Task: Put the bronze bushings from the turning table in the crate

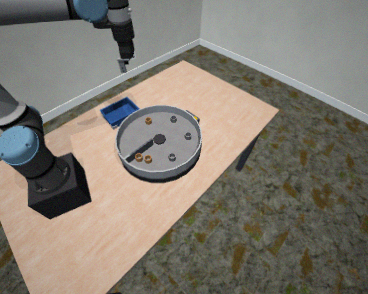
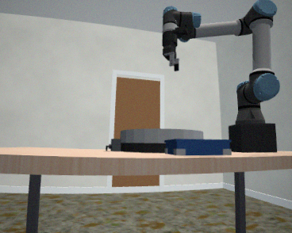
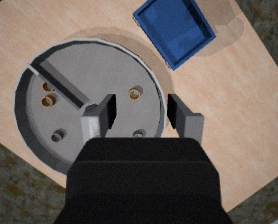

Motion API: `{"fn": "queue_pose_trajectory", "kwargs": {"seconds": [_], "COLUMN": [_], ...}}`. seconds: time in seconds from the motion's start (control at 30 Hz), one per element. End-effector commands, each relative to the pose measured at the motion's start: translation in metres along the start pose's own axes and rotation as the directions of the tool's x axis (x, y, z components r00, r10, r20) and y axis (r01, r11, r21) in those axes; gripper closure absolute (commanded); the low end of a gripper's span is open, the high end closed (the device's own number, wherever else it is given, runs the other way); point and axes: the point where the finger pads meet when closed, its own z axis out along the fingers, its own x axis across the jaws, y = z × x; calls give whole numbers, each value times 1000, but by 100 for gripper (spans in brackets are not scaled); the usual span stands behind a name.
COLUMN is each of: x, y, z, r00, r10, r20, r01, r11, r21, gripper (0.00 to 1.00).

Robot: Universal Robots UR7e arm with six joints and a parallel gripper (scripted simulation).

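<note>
- In the top view, shows the turning table (image 1: 160, 169) (image 2: 161, 135) (image 3: 21, 125) around the middle of the wood table (image 1: 95, 240) (image 2: 90, 166) (image 3: 260, 115), inside a raised grey wall.
- Carries three bronze ones among its bushings: one alone (image 1: 148, 123) (image 3: 129, 94) on the far side, left of the hub, and a close pair (first bushing (image 1: 139, 159) (image 3: 43, 86), second bushing (image 1: 148, 161) (image 3: 47, 106)) on the near left.
- Keeps that pair just beside a dark bar (image 1: 139, 151) (image 3: 62, 82) running from hub toward the near-left wall.
- Carries three steel ones too: a far one (image 1: 173, 121) (image 3: 139, 132), a right one (image 1: 188, 138) and a near one (image 1: 172, 159) (image 3: 58, 137).
- Places the blue crate (image 1: 123, 116) (image 2: 197, 147) (image 3: 194, 52) on the far left of the turning table, open at the top, with the inside floor showing.
- In the exterior view, puts the crate near and to the right, overlapping the turning table; hides the contents of both behind their walls.
- Shows the gripper (image 1: 123, 68) (image 2: 176, 68) (image 3: 141, 104) high above both containers.
- In the wrist view, shows the claw wide apart, with nothing between the fingers; puts the crate at far right, the bronze pair at left, the lone bronze one nearer the claw.
</note>
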Motion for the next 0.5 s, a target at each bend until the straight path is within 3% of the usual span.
{"fn": "queue_pose_trajectory", "kwargs": {"seconds": [0.0,0.1,0.23,0.47], "x": [0,0,-1,-1], "y": [0,0,-1,-1], "z": [0,0,2,2], "r00": [1000,1000,998,998], "r10": [3,5,21,21], "r20": [14,20,66,66], "r01": [-3,-5,-21,-21], "r11": [1000,1000,1000,1000], "r21": [0,0,-1,-1], "gripper": [0,0,0,0]}}
